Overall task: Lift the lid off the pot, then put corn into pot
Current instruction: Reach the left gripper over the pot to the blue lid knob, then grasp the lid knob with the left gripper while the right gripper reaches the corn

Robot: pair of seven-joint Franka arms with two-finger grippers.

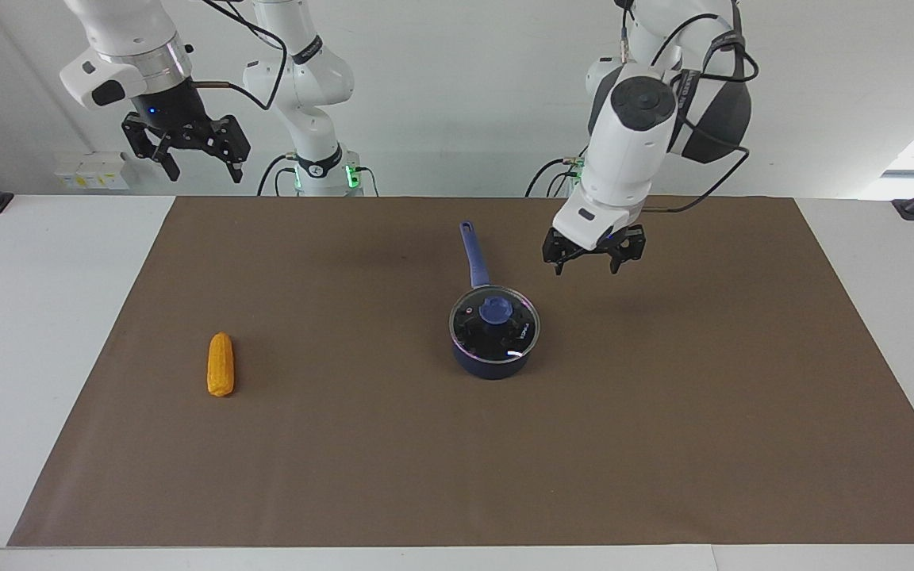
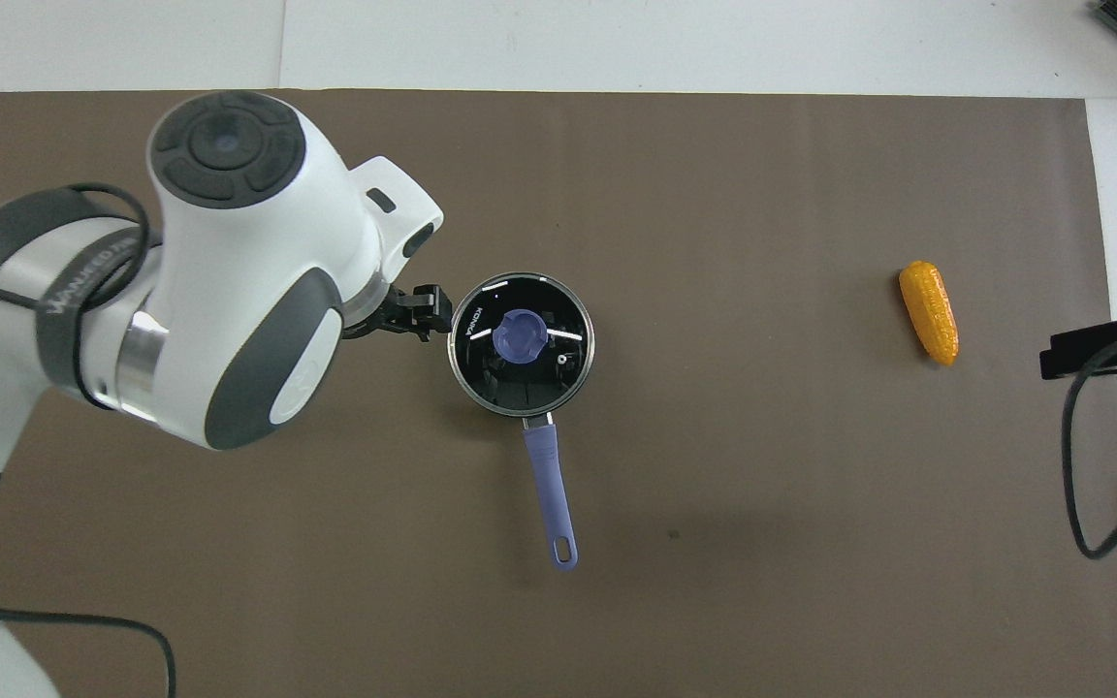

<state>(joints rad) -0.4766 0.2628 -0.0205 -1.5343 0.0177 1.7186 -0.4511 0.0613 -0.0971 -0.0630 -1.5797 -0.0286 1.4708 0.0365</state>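
A: Reading the facing view from its left, what lies on the surface (image 1: pixel 44 333)?

B: A brown mat (image 1: pixel 663 444) covers most of it. The corn cob (image 1: pixel 220 364) lies on the mat toward the right arm's end, well apart from everything else. The right gripper (image 1: pixel 197 161) hangs high over the mat's short edge, at that same end, jaws spread and empty; this arm waits.

A: And at the middle?

B: The saucepan (image 1: pixel 493 358) stands on the mat, its long blue handle (image 1: pixel 472 252) pointing toward the robots. The glass lid (image 1: pixel 494 326) sits on its rim, blue knob (image 1: pixel 496 309) at the centre.

A: Where is the other arm?

B: The left gripper (image 1: pixel 585 265) hangs in the air over bare mat just beside the saucepan, toward the left arm's end, jaws open, holding nothing and touching nothing.

A: Does anything stand in the way?

B: In the overhead view the left arm's white body (image 2: pixel 229 281) covers the mat beside the saucepan; only the gripper's tip shows, next to the lid's rim. Nothing lies between corn cob and saucepan.
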